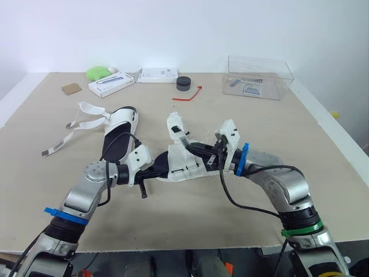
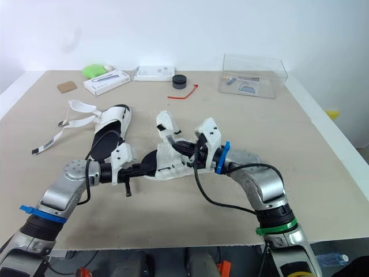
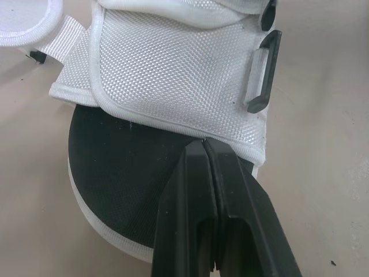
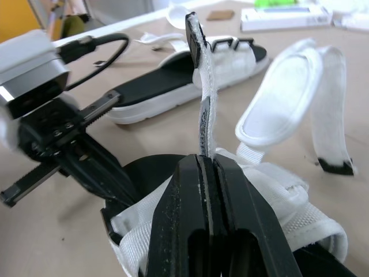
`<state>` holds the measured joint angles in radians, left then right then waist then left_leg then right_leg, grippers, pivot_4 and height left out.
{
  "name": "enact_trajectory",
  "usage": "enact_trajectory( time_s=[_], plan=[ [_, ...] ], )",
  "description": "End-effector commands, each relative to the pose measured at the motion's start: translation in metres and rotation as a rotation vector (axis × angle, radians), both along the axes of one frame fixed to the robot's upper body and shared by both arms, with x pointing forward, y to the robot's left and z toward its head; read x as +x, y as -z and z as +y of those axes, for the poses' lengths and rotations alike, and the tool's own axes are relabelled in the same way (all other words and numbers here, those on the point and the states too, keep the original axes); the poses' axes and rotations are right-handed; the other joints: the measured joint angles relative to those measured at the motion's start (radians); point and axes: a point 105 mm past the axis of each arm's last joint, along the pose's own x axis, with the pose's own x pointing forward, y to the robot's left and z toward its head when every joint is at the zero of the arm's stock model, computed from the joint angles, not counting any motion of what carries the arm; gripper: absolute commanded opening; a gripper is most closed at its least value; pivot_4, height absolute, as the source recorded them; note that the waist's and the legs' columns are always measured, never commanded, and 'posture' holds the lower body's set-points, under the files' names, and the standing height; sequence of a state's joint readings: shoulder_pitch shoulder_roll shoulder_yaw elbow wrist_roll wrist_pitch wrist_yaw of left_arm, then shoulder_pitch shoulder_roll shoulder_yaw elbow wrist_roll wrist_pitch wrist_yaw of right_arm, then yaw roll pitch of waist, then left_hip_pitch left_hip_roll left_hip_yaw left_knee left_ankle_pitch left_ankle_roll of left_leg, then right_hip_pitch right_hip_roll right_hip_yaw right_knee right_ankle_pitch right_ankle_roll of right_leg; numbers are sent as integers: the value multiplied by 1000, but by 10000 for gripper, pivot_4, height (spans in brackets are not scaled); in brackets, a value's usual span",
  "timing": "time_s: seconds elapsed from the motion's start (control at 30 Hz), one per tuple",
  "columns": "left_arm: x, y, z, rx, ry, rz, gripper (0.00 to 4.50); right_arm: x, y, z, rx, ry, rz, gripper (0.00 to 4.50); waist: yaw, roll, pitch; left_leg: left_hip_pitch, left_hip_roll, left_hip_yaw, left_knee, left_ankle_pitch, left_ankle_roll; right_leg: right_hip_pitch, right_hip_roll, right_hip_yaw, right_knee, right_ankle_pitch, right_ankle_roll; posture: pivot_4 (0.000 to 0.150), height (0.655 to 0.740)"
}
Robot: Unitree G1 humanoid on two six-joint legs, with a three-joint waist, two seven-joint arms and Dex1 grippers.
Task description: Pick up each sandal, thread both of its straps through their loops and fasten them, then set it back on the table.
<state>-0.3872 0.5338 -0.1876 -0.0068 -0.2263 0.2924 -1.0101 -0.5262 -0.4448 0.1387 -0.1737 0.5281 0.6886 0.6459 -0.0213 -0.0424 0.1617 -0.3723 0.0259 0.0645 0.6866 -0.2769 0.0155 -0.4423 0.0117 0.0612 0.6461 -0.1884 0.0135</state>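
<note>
We hold one sandal (image 1: pixel 183 163) low over the table (image 1: pixel 323 150). The left gripper (image 3: pixel 204 144) is closed on its upper's edge, and the right gripper (image 4: pixel 205 159) pinches a strap (image 4: pixel 203 86) upright. We judge threading is underway; next, the strap's tip must be steered into its loop (image 3: pixel 272 57).

The left arm (image 1: pixel 86 190) reaches in from the front left corner of the counter (image 1: pixel 190 213), forearm low and angled toward the middle. Its left tool (image 3: pixel 206 144) has both black fingers pressed together, pinching the edge of the sandal (image 3: pixel 173 69). The right arm (image 1: pixel 282 184) bends at the elbow and points inward, facing the other. The right tool (image 4: pixel 206 158) is clamped flat on a strap (image 4: pixel 203 115) standing upright between its fingers.
</note>
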Motion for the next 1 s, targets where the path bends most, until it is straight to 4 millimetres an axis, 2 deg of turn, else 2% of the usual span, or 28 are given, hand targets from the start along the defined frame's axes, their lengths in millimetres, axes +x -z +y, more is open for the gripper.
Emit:
enact_trajectory(
  time_s=[0.03,0.2,0.43,0.47,0.53,0.57,0.6,0.73,1.0],
  plan=[
    [-3,7,-1,13,4,27,0,8,-12,-7,30,64,26,662,0,0,0,0,0,0,0,0,0,0,0,0,0,0,0,1500,7400],
    [-4,6,-2,9,2,27,0,14,-6,-10,5,112,107,662,0,0,0,-1,0,0,0,0,0,0,0,-1,0,0,0,1500,7400],
    [-3,6,-1,9,0,27,0,12,1,-10,1,116,201,662,0,0,0,-1,0,0,0,0,0,0,0,-2,-1,0,1,1500,7400],
    [-3,6,-2,8,0,28,0,12,0,-10,1,121,203,7085,0,0,0,-1,0,0,0,0,0,0,0,-2,-1,0,1,1500,7400],
    [-3,6,-2,8,0,29,0,14,-2,-11,2,131,187,12421,0,0,0,-1,0,-1,0,0,0,0,0,-2,-1,0,1,1500,7400],
    [-3,6,-2,8,0,30,0,15,-4,-12,-3,142,167,19289,-1,0,0,-1,0,-1,0,0,0,0,0,-2,-1,0,1,1500,7400],
    [-3,6,-2,8,0,30,0,16,-6,-13,-10,148,148,22509,-1,0,0,-1,0,-1,0,0,0,0,0,-2,-1,0,1,1500,7400],
    [-3,6,-2,9,2,32,0,18,-14,-13,-53,153,45,41090,-1,0,0,-1,0,0,0,0,0,0,0,-2,-1,0,1,1500,7400],
    [-3,6,-2,13,9,28,0,28,-44,-18,-115,126,-245,41090,-1,0,0,-2,0,0,-1,-1,0,-1,0,-2,-1,-1,2,1500,7400]
  ],
)
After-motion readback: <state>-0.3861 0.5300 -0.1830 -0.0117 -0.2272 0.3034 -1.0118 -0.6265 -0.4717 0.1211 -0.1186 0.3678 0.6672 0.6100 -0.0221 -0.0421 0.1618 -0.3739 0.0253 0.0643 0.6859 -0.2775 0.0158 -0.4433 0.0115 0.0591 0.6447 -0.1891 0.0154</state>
